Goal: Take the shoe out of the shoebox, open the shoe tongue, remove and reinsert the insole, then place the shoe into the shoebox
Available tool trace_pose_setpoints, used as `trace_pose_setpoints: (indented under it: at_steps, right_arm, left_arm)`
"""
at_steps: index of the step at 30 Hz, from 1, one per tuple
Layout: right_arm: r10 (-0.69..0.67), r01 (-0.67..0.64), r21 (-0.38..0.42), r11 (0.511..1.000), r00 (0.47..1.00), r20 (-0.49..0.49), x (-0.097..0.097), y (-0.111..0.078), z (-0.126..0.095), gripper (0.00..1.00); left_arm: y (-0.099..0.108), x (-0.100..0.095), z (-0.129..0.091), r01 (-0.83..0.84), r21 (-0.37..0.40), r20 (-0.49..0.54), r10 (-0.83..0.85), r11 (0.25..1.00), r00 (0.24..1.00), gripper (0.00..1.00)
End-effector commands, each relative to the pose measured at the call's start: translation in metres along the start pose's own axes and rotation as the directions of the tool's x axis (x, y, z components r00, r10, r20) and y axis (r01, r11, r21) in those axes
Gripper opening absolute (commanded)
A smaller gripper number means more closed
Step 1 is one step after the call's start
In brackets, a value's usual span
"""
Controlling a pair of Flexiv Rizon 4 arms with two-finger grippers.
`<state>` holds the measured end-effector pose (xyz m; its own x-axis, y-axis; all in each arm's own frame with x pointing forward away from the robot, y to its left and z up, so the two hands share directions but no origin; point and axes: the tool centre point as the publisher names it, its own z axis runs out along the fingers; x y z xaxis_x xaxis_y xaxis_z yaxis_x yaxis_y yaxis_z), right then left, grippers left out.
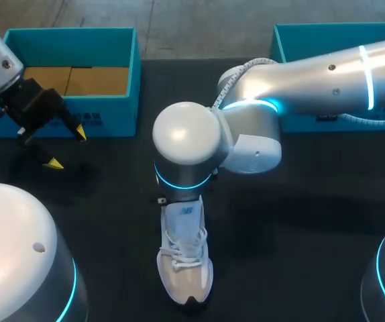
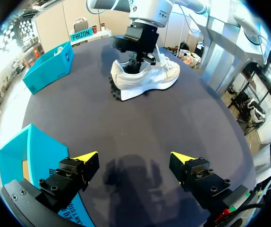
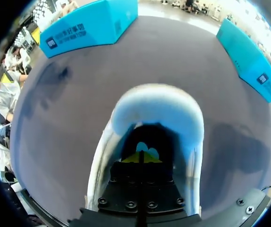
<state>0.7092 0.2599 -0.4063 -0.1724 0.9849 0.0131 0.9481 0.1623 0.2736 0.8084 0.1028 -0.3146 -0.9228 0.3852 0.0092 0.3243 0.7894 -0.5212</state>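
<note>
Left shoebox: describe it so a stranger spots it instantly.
On the dark table, look along the far edge, behind the left gripper. That teal shoebox shows its brown cardboard floor; the other teal shoebox is largely hidden under the right arm.

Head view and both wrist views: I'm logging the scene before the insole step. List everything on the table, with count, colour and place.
shoe: one, white with white laces, upright on its sole in the middle of the table, outside both boxes
left box: one, teal, far left edge, open, brown cardboard inside
right box: one, teal, far right edge, partly hidden behind the right arm
table: one, black, under everything
left hand: open, empty, over the table in front of the left box
right hand: shut, down inside the shoe's opening near the heel
</note>
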Motion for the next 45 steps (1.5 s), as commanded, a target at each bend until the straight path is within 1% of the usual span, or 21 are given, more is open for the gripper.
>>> trace_pose_setpoints:
  at_steps: [1,5,8,13,19,29,32,35,36,37,38,41,43,45]
  right_arm:
    - [0.181,-0.181,-0.014,0.983,0.983,0.019,0.006,-0.038,0.005,0.00]
    - [0.185,-0.184,-0.007,0.983,0.983,0.019,0.006,-0.045,0.003,0.00]
    - [0.184,-0.184,-0.027,0.983,0.983,0.021,0.005,-0.044,-0.005,0.00]
    - [0.172,-0.170,-0.073,0.983,0.985,0.029,0.005,-0.033,-0.023,0.00]
    - [0.161,-0.158,-0.092,0.983,0.986,0.029,0.002,-0.022,-0.037,0.00]
    - [0.131,-0.128,-0.064,0.990,0.990,0.052,0.000,-0.006,-0.051,0.00]
    - [0.134,-0.131,-0.042,0.990,0.989,0.060,-0.002,-0.005,-0.051,0.00]
    - [0.133,-0.134,-0.001,0.991,0.989,0.062,-0.004,-0.006,-0.051,0.00]
    - [0.132,-0.133,0.013,0.991,0.989,0.066,-0.004,-0.007,-0.051,0.04]
    - [0.128,-0.130,0.022,0.991,0.989,0.067,-0.004,-0.007,-0.051,0.04]
    - [0.127,-0.129,0.032,0.991,0.990,0.066,-0.004,-0.008,-0.051,0.07]
    - [0.122,-0.126,0.050,0.991,0.990,0.072,-0.003,-0.009,-0.053,0.11]
    - [0.122,-0.127,0.060,0.990,0.990,0.075,-0.002,-0.010,-0.054,0.18]
    - [0.123,-0.129,0.077,0.989,0.989,0.080,-0.001,-0.012,-0.054,0.22]
  left_arm:
    - [0.000,0.000,0.000,0.000,-0.003,-0.001,0.000,1.000,1.000,1.00]
    - [0.000,0.000,0.000,0.000,-0.003,-0.001,0.000,1.000,1.000,1.00]
    - [0.000,0.000,0.000,0.000,-0.003,-0.001,0.000,1.000,1.000,1.00]
    - [0.000,0.000,0.000,0.000,-0.003,-0.001,0.000,1.000,1.000,1.00]
    - [0.000,0.000,0.000,0.000,-0.003,-0.001,0.000,1.000,1.000,1.00]
    - [0.000,0.000,0.000,0.000,-0.003,-0.001,0.000,1.000,1.000,1.00]
    - [0.000,0.000,0.000,0.000,-0.003,-0.001,0.000,1.000,1.000,1.00]
    - [0.000,0.000,0.000,0.000,-0.003,-0.001,0.000,1.000,1.000,1.00]
    - [0.000,0.000,0.000,0.000,-0.003,-0.001,0.000,1.000,1.000,1.00]
    - [0.000,0.000,0.000,0.000,-0.003,-0.001,0.000,1.000,1.000,1.00]
    - [0.000,0.000,0.000,0.000,-0.003,-0.001,0.000,1.000,1.000,1.00]
    - [0.000,0.000,0.000,0.000,-0.003,-0.001,0.000,1.000,1.000,1.00]
    - [0.000,0.000,0.000,0.000,-0.003,-0.001,0.000,1.000,1.000,1.00]
    - [0.000,0.000,0.000,0.000,-0.003,-0.001,0.000,1.000,1.000,1.00]
